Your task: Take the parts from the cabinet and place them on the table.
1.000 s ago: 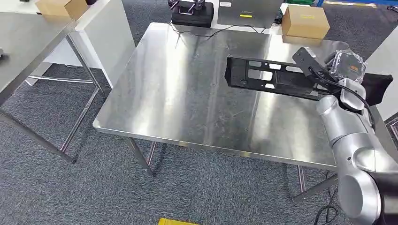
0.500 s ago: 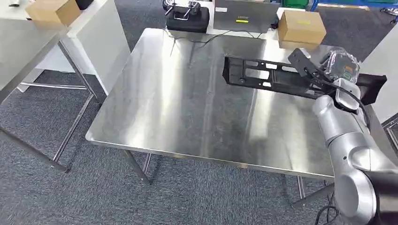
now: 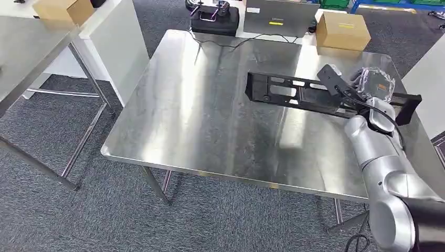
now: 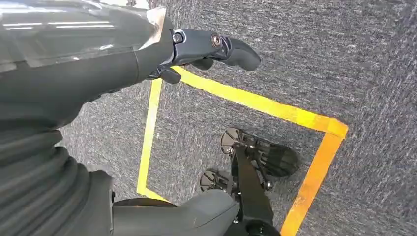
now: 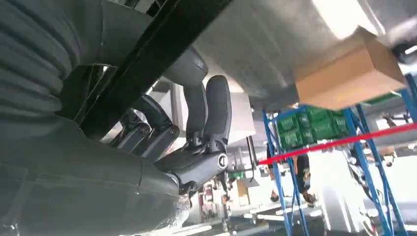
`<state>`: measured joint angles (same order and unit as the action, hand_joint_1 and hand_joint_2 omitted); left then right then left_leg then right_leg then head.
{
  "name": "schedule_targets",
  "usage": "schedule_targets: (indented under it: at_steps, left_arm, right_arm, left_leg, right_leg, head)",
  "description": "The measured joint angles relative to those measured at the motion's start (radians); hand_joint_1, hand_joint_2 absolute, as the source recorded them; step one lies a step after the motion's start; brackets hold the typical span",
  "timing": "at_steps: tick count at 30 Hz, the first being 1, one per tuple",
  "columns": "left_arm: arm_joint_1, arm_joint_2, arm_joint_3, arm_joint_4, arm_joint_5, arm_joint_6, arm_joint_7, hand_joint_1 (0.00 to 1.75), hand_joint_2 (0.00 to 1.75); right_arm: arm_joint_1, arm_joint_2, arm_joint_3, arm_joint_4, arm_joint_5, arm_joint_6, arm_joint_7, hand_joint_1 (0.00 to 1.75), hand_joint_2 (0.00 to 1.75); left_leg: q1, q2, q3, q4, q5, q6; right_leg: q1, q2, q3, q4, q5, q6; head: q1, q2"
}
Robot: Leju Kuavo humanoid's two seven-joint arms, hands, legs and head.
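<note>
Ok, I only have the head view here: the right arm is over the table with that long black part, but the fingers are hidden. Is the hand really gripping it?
Observer: Yes. The right wrist view shows the right hand with its fingers curled around the black part.
Operator: And the left hand?
Observer: The left wrist view shows the left hand holding nothing, fingers apart, above grey carpet marked with yellow tape.
</note>
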<state>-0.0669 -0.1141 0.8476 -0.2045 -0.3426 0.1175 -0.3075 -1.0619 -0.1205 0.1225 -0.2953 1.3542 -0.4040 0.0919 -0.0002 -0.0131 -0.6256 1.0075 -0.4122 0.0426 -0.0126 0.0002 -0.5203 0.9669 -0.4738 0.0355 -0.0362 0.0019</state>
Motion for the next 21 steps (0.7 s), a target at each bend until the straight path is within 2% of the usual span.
schedule_targets:
  at_steps: [8, 21]
  left_arm:
    - [0.000, 0.000, 0.000, 0.000, 0.000, -0.004, 0.000, 0.00, 1.75]
    - [0.000, 0.000, 0.004, 0.000, 0.005, -0.012, -0.008, 0.00, 1.75]
  right_arm:
    - [0.061, 0.014, -0.009, 0.000, -0.013, -0.018, -0.008, 1.75, 1.75]
    - [0.095, 0.025, -0.024, 0.003, -0.015, -0.018, -0.008, 1.75, 1.75]
  left_leg:
    - [0.003, 0.001, 0.000, -0.001, 0.000, 0.000]
    - [0.003, 0.003, 0.000, -0.002, 0.000, -0.001]
  right_leg:
    - [0.002, 0.000, -0.001, 0.000, 0.000, 0.000]
    - [0.002, 0.000, -0.002, 0.000, -0.002, 0.002]
  head:
    - [0.000, 0.000]
    - [0.000, 0.000]
